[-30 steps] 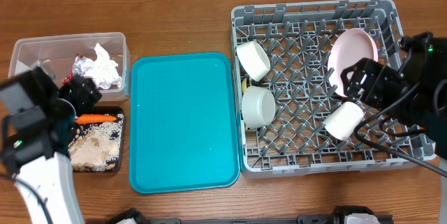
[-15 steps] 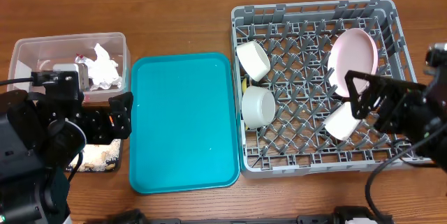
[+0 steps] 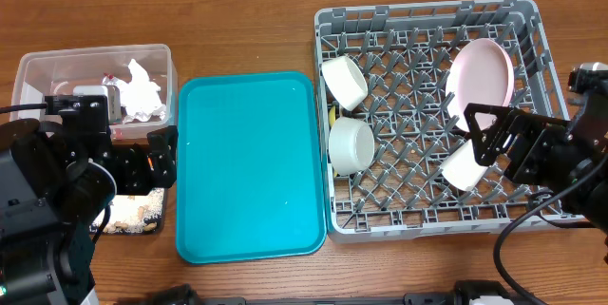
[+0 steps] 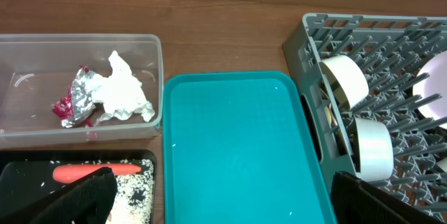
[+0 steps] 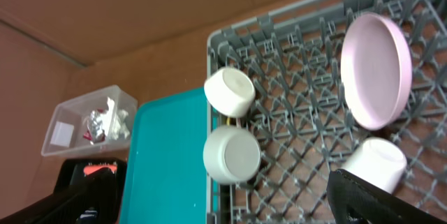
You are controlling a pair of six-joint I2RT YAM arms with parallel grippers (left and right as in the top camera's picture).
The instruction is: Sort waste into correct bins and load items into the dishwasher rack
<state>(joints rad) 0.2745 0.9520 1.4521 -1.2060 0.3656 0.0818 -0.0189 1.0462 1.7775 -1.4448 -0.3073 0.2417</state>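
The clear tub (image 3: 57,67) holds the white napkin (image 3: 142,94) and the foil wrapper (image 4: 73,102). The black tray (image 4: 24,172) holds the orange carrot (image 4: 87,172) and pale food scraps (image 3: 128,216). The grey rack (image 3: 427,15) holds the pinkish plate (image 3: 483,75) on edge and three cream cups (image 3: 344,81) (image 3: 350,145) (image 3: 465,165). A pale yellow bit shows between the two left cups. My left gripper (image 3: 152,161) is open and empty over the black tray. My right gripper (image 3: 496,134) is open and empty above the rack's right side, beside the third cup.
The teal serving tray (image 3: 249,167) lies between the bins and the rack, with nothing on it. Brown wooden table all round. My left arm hides most of the black tray in the overhead view.
Both arms have drawn back and up. My left gripper has risen but is still over the tub and tray. My right gripper has pulled away from the third cup, which stays in the rack.
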